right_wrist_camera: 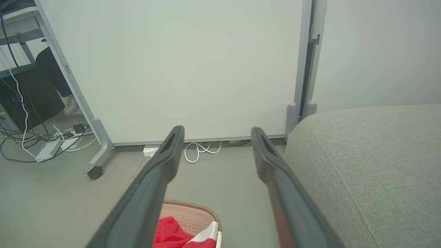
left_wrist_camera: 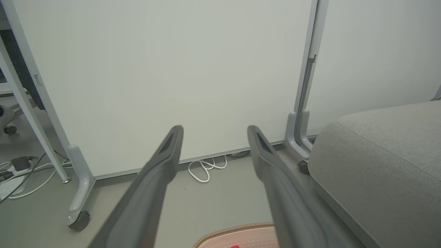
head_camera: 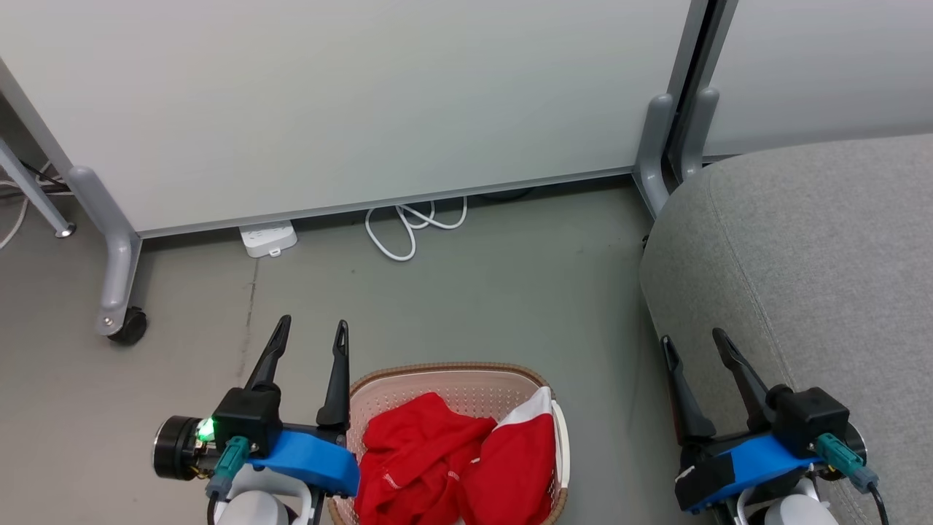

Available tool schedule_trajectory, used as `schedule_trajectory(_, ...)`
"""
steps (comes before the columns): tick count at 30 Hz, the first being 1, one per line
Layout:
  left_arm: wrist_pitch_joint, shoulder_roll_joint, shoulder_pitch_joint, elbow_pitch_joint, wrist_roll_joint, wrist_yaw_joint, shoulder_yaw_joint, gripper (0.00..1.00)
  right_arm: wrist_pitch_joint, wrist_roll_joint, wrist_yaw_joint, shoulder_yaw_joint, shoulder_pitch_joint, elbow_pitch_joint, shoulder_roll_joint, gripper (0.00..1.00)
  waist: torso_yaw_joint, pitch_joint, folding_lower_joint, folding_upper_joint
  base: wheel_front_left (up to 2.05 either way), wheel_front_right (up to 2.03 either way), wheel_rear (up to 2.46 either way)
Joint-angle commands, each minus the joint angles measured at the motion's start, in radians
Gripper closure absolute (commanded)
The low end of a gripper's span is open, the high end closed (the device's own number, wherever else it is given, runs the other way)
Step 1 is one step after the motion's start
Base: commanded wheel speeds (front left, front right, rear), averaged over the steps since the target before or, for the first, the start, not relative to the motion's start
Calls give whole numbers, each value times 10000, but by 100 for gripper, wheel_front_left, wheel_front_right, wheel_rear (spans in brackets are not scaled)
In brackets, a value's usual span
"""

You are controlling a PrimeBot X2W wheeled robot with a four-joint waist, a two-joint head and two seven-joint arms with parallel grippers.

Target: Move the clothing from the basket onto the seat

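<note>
Clothing in basket; both end effectors spread, nothing held

**State.** Left end effector (head_camera: pixel 313 322): fingers wide apart, empty, pointing forward above the floor (head_camera: pixel 474 292). Right end effector (head_camera: pixel 692 335): fingers equally wide apart, empty, at the left edge of the seat (head_camera: pixel 824 277).

**Location.** Clothing (head_camera: pixel 437 459): heaped in the basket (head_camera: pixel 444 368), just right of the left end effector and back from its fingertips, well left of the right one. In the head view the left end effector's inner finger stands just left of the basket's rim; contact cannot be told.

**Step in hand (judged).** First reach into the basket; no garment lifted yet. Handling notes:
- The left end effector is the nearer one. It would need to draw back and tip downward, since its fingers now point past the heap.
- Aim for a raised fold near the top of the pile, not the flat cloth against the wall.
- Keep both fingers inside the rim; a finger caught in the perforations could drag the light basket.
- Pinch one layer if possible, as the pieces overlap and may come up together.
- Lift clear of the rim before swinging right toward the seat.

**Appearance.** Clothing: bright red, soft, crumpled, in two mounds. The one farther from the left end effector shows a white panel turned up against the wall; the nearer one shows a thin white line of trim. Basket: cream, perforated, brown braided rim. Seat: grey woven cushion, rounded edge, one seam, top bare.
</note>
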Motion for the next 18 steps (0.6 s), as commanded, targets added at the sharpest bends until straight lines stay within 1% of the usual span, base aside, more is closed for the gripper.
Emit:
schedule_trajectory(1,-30,19,-276,201,114,-113,-50,0,-35,-17,4,33,-185,-63,-59,0,-94,180,0,-1,0,0,0)
schedule_trajectory(7,-31,190,-1149,1098,432,-373,-221,0,-33,-87,4,106,-594,-150,-58,0,-459,934,0,-1,0,0,0)
schedule_trajectory(11,-30,375,-1861,1742,568,-484,-516,0,-32,-109,4,195,-994,-233,-58,0,-781,1594,0,-1,0,0,0)
schedule_trajectory(12,-30,375,-1861,1742,568,-484,-516,0,-32,-109,4,195,-994,-233,-58,0,-781,1594,0,-1,0,0,0)
schedule_trajectory(13,-30,497,-2207,2113,644,-492,-719,0,-30,-106,4,220,-1202,-287,-56,0,-944,1962,0,-1,0,0,0)
schedule_trajectory(14,-30,497,-2207,2113,644,-492,-719,0,-30,-106,4,220,-1202,-287,-56,0,-944,1962,0,-1,0,0,0)
schedule_trajectory(18,-30,762,-2922,2864,778,-557,-1229,0,-23,-53,4,242,-1645,-408,-53,0,-1234,2705,0,-1,0,0,0)
